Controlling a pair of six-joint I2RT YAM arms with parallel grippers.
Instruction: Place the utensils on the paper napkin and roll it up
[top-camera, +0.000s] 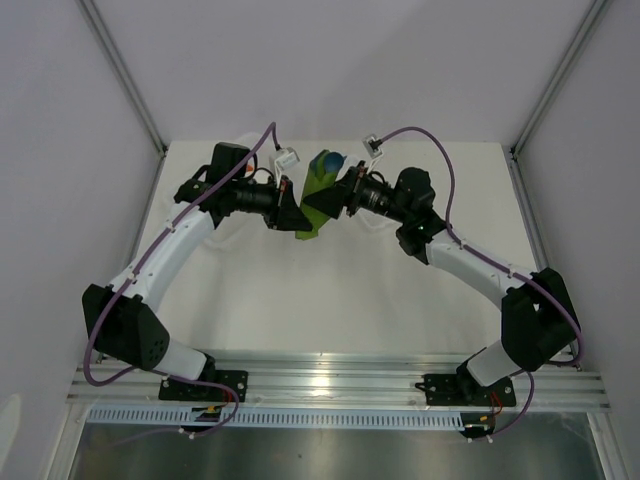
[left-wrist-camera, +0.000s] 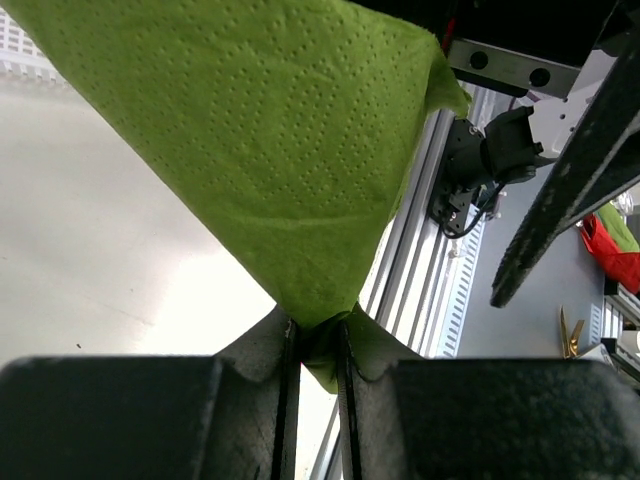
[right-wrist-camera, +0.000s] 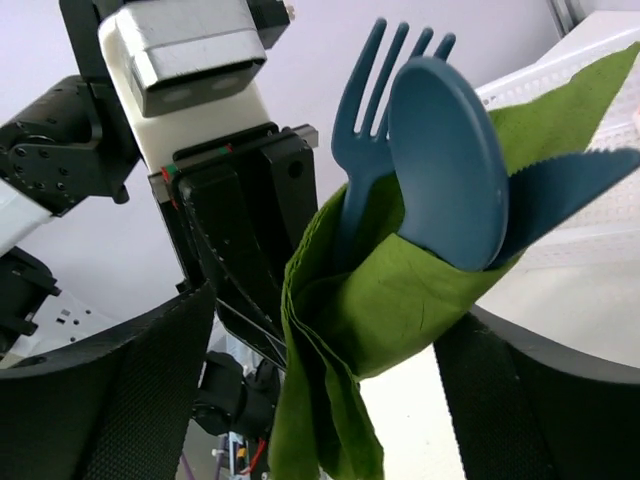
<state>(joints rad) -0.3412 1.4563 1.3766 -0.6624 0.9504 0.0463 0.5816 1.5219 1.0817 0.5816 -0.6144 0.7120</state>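
While the utensils (right-wrist-camera: 440, 170) are sitting wrapped in the paper napkin (top-camera: 318, 200), aloft at far centre, the left gripper (left-wrist-camera: 318, 400) is pinching its corner, the right gripper (right-wrist-camera: 330, 390) straddling the nearly finished roll, grip unclear.

The paper napkin (right-wrist-camera: 390, 300) — olive-green, thin, dimpled — is wrapped into a loose cone, raised at the far middle of the scene. The utensils (top-camera: 328, 160) — dark blue fork (right-wrist-camera: 362, 110), spoon (right-wrist-camera: 445, 165) and serrated knife (right-wrist-camera: 570, 180) — stand bundled inside, heads poking out the top.
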